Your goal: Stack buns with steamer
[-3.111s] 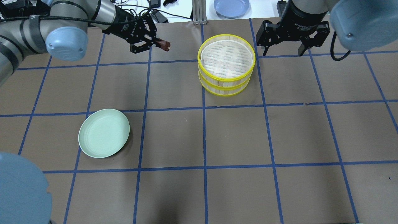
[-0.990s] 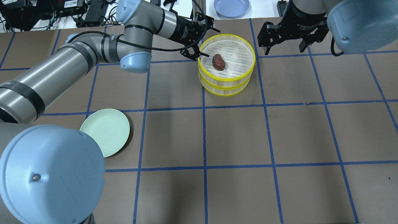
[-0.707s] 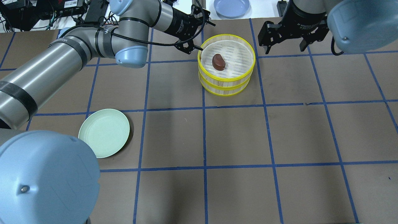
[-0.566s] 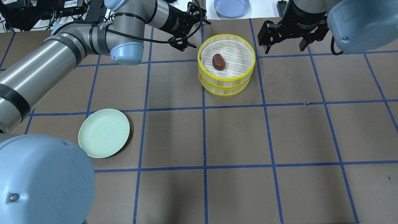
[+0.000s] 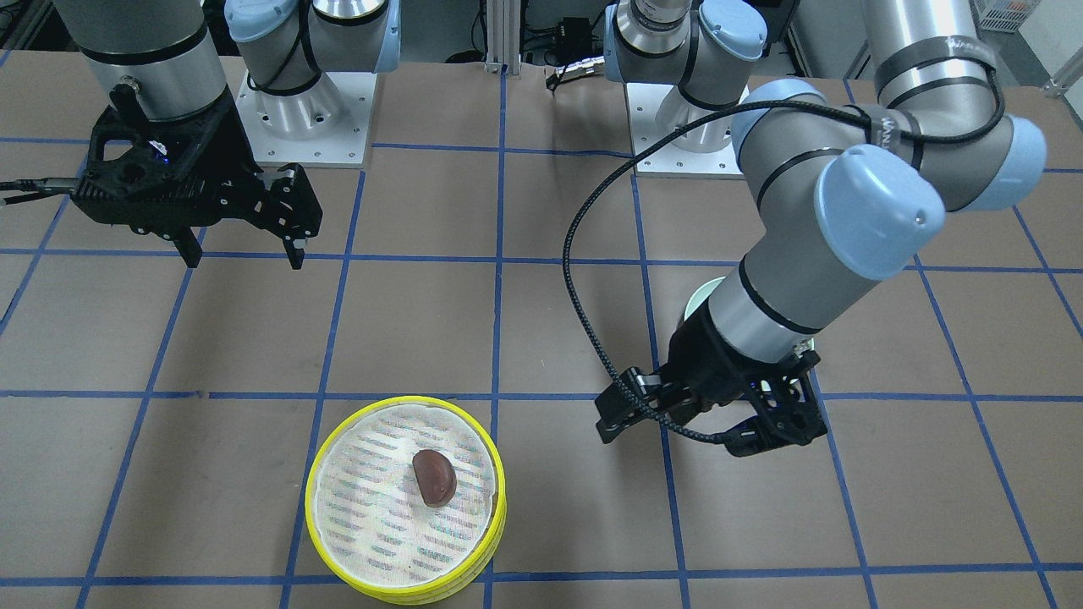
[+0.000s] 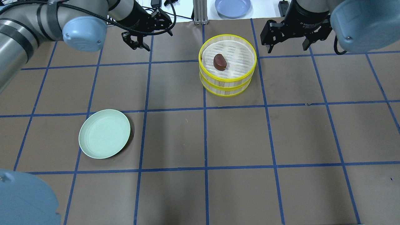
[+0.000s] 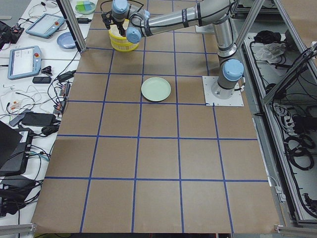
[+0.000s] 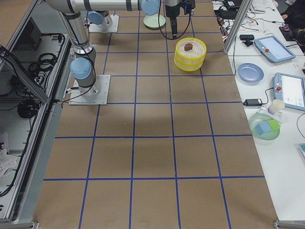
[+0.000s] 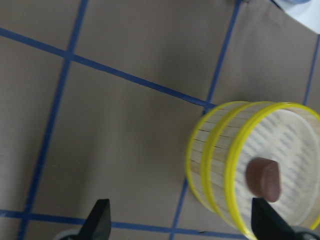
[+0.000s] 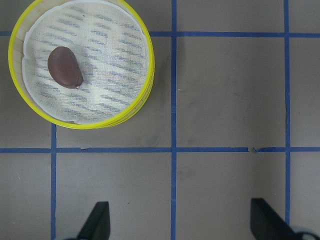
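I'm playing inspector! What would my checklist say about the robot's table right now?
Surface: brown table with a blue tape grid.
Job's things: the dark brown bun lies in the top tier of the yellow-rimmed steamer; no cream-white bun in view.
Clutter: pale green plate, nothing on it.
Grippers: left gripper open, holding nothing; right gripper open, holding nothing. They hover on opposite sides of the steamer.
Cables: a black cable hangs in a loop by the left gripper.
Surroundings: blue plate and screen tablets on the side benches.
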Controlling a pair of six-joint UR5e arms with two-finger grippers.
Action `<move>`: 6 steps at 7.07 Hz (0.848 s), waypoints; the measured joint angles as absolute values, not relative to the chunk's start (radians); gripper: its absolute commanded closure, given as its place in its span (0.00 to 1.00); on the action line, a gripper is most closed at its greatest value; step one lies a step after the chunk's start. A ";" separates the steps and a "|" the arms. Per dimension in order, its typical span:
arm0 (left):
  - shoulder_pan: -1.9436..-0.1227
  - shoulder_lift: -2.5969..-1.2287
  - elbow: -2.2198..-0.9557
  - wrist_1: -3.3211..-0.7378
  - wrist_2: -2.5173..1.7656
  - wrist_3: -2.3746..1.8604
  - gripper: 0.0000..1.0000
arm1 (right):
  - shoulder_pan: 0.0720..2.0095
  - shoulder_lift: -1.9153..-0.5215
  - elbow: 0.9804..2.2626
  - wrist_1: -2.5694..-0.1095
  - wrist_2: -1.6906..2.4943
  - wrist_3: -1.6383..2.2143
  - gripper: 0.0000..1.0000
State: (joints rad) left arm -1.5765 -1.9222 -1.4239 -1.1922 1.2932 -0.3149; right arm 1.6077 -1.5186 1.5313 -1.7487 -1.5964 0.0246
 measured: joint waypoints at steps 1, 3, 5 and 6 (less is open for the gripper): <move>-1.552 -1.878 -1.425 -1.275 1.403 -0.201 0.00 | 1.608 -1.519 1.531 -1.749 -1.596 0.025 0.00; -1.526 -1.784 -1.437 -1.448 1.594 -0.040 0.00 | 1.608 -1.519 1.531 -1.749 -1.596 0.026 0.00; -1.520 -1.715 -1.444 -1.535 1.641 -0.011 0.00 | 1.608 -1.518 1.531 -1.749 -1.596 0.026 0.00; -1.520 -1.698 -1.446 -1.546 1.640 -0.011 0.00 | 1.608 -1.518 1.531 -1.749 -1.597 0.026 0.00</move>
State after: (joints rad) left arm -1.5202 -1.6984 -1.4455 -1.5464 1.6404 -0.0107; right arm 1.6076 -1.5181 1.5312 -1.7494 -1.5967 0.0258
